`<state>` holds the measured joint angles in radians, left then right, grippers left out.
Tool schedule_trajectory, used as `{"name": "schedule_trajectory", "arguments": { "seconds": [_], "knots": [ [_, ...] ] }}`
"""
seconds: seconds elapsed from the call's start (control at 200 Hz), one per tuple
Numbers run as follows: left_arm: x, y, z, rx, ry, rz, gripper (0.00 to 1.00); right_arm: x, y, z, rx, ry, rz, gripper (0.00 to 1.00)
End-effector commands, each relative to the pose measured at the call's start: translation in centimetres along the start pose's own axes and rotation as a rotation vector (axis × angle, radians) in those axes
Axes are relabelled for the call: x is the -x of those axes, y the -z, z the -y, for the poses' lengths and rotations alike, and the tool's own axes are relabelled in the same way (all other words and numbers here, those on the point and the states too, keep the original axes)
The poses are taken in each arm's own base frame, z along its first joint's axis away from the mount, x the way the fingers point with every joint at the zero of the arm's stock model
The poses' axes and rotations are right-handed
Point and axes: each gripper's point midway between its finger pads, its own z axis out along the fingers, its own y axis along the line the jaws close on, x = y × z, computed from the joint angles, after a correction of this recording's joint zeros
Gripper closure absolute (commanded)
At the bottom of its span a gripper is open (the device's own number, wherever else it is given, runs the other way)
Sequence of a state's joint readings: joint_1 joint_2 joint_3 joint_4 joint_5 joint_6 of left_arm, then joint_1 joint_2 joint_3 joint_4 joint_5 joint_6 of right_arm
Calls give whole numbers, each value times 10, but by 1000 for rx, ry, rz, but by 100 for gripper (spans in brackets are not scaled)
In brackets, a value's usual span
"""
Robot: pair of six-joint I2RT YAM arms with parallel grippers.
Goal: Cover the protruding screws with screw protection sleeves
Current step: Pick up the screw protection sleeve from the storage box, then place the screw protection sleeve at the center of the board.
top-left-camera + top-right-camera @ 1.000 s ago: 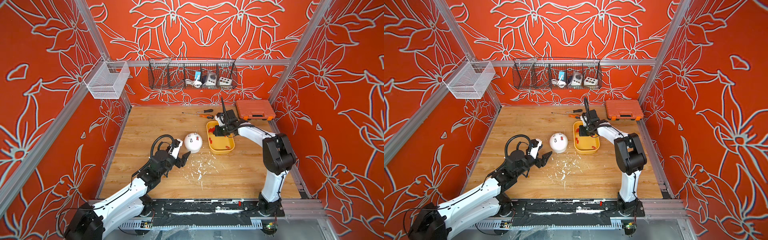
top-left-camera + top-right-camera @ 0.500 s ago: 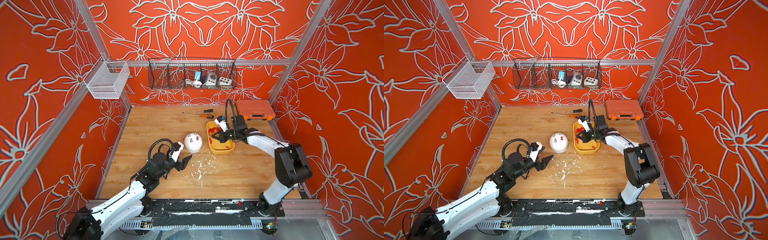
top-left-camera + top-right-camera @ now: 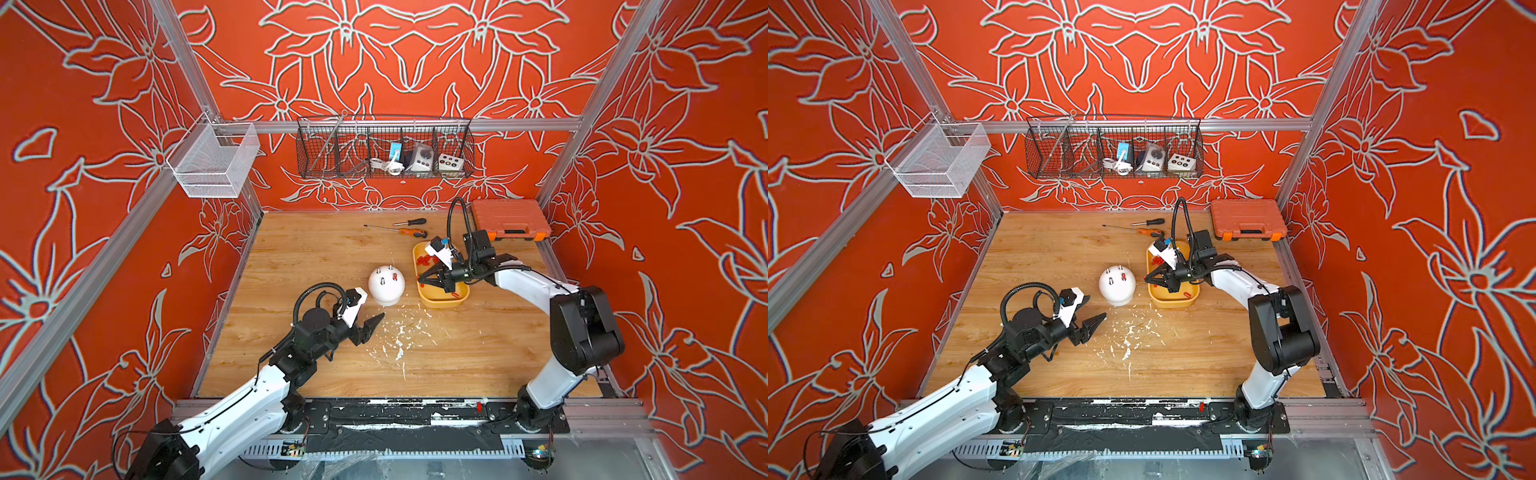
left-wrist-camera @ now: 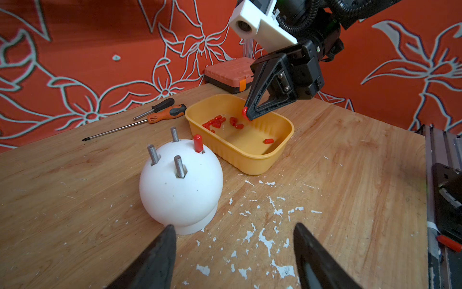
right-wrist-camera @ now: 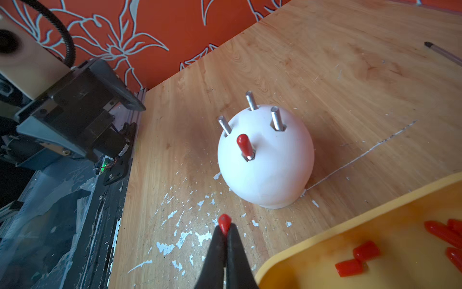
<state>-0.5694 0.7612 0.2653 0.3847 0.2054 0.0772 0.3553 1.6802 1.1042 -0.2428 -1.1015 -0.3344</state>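
One empty left gripper [image 4: 232,225] gaped wide left of the dome [image 4: 180,190]; atop it three screws [image 4: 179,166] stood bare, near upright; right of it the right gripper [image 5: 226,231] pinched a sleeve [image 5: 224,222] whose axis pointed sideways at the dome.

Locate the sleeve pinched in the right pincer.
The red sleeve is clamped at the tips of the right pincer, held above the yellow tray's dome-side edge, just right of the white dome in both top views.
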Motion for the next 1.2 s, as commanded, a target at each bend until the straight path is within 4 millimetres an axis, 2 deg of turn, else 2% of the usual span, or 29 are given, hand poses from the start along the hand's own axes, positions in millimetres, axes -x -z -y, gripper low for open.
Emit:
{"name": "schedule_trajectory", "arguments": {
  "seconds": [0.0, 0.08, 0.24, 0.32, 0.42, 0.54, 0.621, 0.986, 1.121, 1.196],
  "knots": [
    [16, 4, 6, -32, -6, 62, 30, 24, -4, -47, 96, 159, 17, 100],
    [22, 8, 15, -84, 0, 90, 33, 31, -10, -79, 117, 233, 10, 100],
    [44, 25, 37, -219, 29, 189, 34, 33, -16, -138, 139, 353, 24, 100],
    [61, 43, 51, -311, 57, 254, 35, 32, -14, -164, 159, 396, 46, 100],
    [80, 69, 67, -408, 77, 334, 35, 34, -10, -185, 177, 426, 86, 100],
    [97, 96, 89, -520, 40, 396, 36, 32, -10, -197, 199, 430, 68, 100],
    [98, 101, 98, -569, 25, 384, 35, 32, -11, -202, 232, 420, 60, 100],
    [81, 72, 112, -681, 31, 225, 32, 23, -18, -220, 276, 456, -6, 100],
    [75, 64, 112, -685, 39, 190, 36, 20, -24, -213, 247, 443, -32, 100],
    [71, 59, 104, -627, 45, 181, 40, 19, -29, -204, 212, 410, -60, 100]
  ]
}}
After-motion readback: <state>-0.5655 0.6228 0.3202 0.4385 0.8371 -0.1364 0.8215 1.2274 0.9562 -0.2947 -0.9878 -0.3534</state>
